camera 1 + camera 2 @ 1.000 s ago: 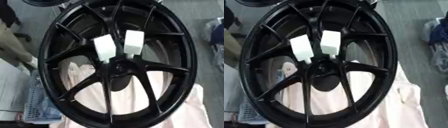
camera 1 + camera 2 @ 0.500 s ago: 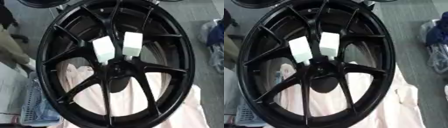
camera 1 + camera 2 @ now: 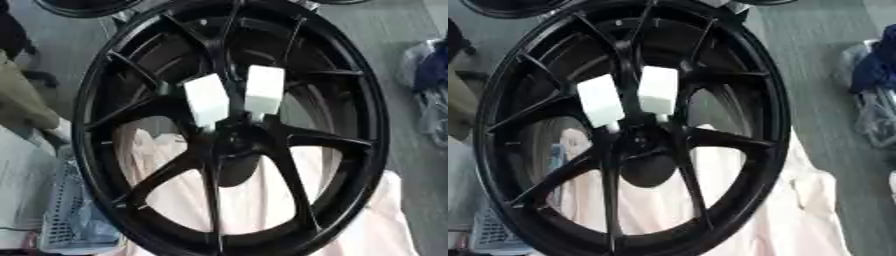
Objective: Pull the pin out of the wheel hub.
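While neither robot hand shows, so its fingers' state can't be told, two white pins (image 3: 207, 100) (image 3: 263, 92) stand side by side at the centre of the black wheel hub (image 3: 229, 142) on pink cloth (image 3: 262, 195), and a skewed pull could jam one.

We can make out the pins' (image 3: 263, 92) shafts where they meet the wheel (image 3: 359, 150) centre; its near rim is cut off, and it hides most of the pink cloth (image 3: 798, 215).
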Robot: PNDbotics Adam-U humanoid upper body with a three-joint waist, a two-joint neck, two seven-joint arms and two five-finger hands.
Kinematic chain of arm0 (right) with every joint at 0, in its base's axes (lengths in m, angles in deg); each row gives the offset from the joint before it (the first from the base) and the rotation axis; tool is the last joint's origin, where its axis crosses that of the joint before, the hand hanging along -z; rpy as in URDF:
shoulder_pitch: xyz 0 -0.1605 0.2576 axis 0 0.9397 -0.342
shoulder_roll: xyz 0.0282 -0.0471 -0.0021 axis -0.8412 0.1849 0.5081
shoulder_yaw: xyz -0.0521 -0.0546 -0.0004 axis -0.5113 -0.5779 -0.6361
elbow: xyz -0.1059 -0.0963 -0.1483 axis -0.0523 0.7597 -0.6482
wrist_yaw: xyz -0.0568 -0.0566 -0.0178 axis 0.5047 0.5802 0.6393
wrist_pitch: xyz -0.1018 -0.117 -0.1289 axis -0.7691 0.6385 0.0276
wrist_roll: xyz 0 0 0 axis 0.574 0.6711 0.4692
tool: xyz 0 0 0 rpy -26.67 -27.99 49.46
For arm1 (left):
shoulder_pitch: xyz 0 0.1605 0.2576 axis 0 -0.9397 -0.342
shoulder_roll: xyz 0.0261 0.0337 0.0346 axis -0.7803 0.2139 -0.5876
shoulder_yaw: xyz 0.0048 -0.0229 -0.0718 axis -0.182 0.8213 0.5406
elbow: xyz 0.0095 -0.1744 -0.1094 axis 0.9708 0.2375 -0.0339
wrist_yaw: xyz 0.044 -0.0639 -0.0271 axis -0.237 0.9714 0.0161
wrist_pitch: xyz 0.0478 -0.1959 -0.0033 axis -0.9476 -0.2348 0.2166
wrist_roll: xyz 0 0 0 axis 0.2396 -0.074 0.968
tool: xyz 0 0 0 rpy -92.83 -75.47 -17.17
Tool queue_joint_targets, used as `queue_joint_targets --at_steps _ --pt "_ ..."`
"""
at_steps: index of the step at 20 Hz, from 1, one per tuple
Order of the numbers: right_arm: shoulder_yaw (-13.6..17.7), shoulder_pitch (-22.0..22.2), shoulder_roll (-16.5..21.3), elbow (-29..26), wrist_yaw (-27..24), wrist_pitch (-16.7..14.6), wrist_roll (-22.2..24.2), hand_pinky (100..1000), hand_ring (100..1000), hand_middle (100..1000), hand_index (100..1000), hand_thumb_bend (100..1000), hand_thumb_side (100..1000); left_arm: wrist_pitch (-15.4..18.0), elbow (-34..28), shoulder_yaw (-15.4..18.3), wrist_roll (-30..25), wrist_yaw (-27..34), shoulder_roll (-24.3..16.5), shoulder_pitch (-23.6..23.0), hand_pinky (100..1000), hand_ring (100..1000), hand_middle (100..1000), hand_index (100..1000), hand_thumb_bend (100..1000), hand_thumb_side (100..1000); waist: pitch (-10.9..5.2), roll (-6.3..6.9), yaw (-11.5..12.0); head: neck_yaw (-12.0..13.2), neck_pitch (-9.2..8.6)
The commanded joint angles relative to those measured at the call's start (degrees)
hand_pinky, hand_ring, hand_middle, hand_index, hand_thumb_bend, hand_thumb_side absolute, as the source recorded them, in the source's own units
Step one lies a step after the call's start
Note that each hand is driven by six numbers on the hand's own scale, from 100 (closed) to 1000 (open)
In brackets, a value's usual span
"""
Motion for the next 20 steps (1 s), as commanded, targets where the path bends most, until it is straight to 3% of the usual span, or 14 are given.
queue_joint_targets --at_steps 1,10,13,20 --pt "0.4 -0.4 0.8 -1.1 -0.3 -0.3 0.0 779 775 796 790 100 748 0.1 -0.9 0.7 -1.3 -0.6 -1.7 0.7 924 889 786 880 336 617 -1.52 0.11 0.0 0.1 -0.40" --pt "0.5 -0.3 0.7 -1.1 -0.3 -0.2 -0.2 779 775 796 790 100 748 -0.3 -1.4 1.1 -0.5 0.4 -1.3 1.1 911 863 751 855 202 610 -1.59 0.10 0.1 -0.1 -0.31" --pt "0.5 -0.3 0.8 -1.1 -0.3 -0.2 -0.1 779 775 796 790 100 748 -0.3 -2.2 1.5 0.3 1.4 -1.1 1.2 905 847 721 839 101 617 -1.67 0.10 0.2 -0.1 -0.22" --pt "0.5 -0.3 1.0 -1.1 -0.1 -0.4 -0.1 779 775 796 790 100 743 1.9 -8.9 3.7 5.2 8.6 0.0 1.7 876 771 636 789 100 756 -1.88 -0.08 0.5 -0.2 0.05"
